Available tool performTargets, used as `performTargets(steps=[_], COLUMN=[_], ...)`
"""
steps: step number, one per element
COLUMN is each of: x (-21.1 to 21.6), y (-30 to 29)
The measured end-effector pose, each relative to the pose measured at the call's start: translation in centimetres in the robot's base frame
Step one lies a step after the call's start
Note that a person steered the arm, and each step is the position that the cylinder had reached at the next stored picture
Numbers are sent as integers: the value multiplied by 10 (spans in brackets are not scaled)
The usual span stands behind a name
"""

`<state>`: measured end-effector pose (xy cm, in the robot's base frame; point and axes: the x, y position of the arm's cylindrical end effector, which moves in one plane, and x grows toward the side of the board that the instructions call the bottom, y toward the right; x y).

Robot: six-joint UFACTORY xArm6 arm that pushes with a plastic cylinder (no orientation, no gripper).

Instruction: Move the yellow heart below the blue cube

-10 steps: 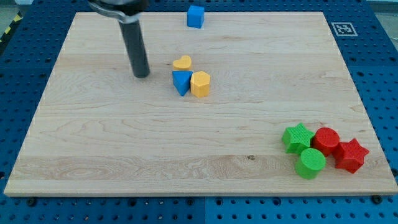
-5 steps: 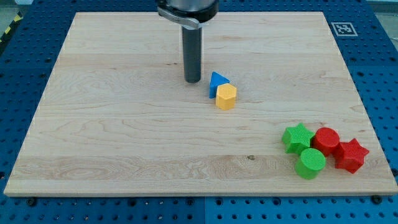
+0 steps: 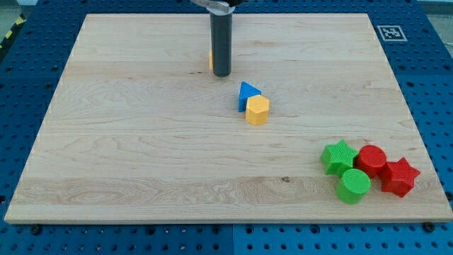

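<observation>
Camera view, nearest first. At the lower right of the pale wooden desk (image 3: 127, 170) sits a tight cluster — a green cylinder (image 3: 352, 185), a red star block (image 3: 399, 176), a green star block (image 3: 338, 156) and a red cylinder (image 3: 371, 159), each touching its neighbours. Nearer the middle, a yellow hexagonal block (image 3: 257, 110) touches a blue triangular block (image 3: 247, 95) on its upper left. Farther up, the straight dark rod stands upright, my tip (image 3: 221, 74) resting on the desk; there is no end effector with jaws to read. A thin orange-yellow sliver (image 3: 210, 61) — apparently the yellow heart — shows at the rod's left edge, mostly hidden. The blue cube cannot be seen.
</observation>
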<state>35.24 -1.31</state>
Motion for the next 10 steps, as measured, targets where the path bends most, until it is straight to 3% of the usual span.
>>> performTargets(steps=[3,5,7,10], x=[-61,-54,-74,-104], y=[0,-48,-83,-23])
